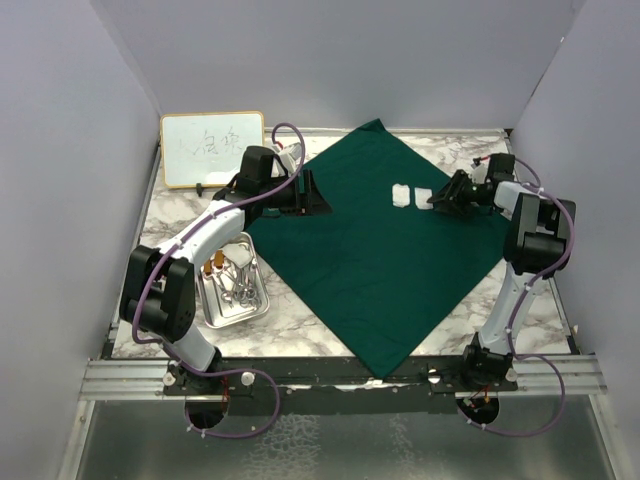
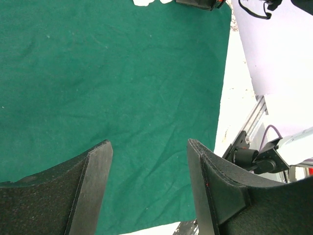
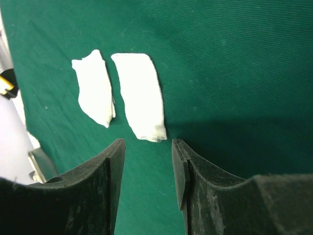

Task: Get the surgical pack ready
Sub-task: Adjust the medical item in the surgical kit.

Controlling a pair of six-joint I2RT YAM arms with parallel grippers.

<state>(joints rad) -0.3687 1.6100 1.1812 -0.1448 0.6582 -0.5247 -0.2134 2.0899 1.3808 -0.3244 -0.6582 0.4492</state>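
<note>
Only the overhead view takes in the whole large dark green fabric drape [image 1: 375, 250], spread flat as a diamond on the grey-veined marble tabletop [image 1: 300, 335]. It also shows the small shiny steel tray [image 1: 232, 312] of silver instruments [image 1: 238, 285] on bare marble to the drape's left, and the wood-framed whiteboard [image 1: 212, 148] in the far left corner. The right wrist view alone shows the two white gauze squares [image 3: 139, 95] as soft woven pads, side by side but apart on the finely ribbed cloth, just ahead of the right gripper [image 3: 146, 156], whose grainy black fingers stand apart with nothing between them. The left wrist view shows fine creases in the drape beneath the left gripper [image 2: 149, 161], its jaws spread wide and empty.
</note>
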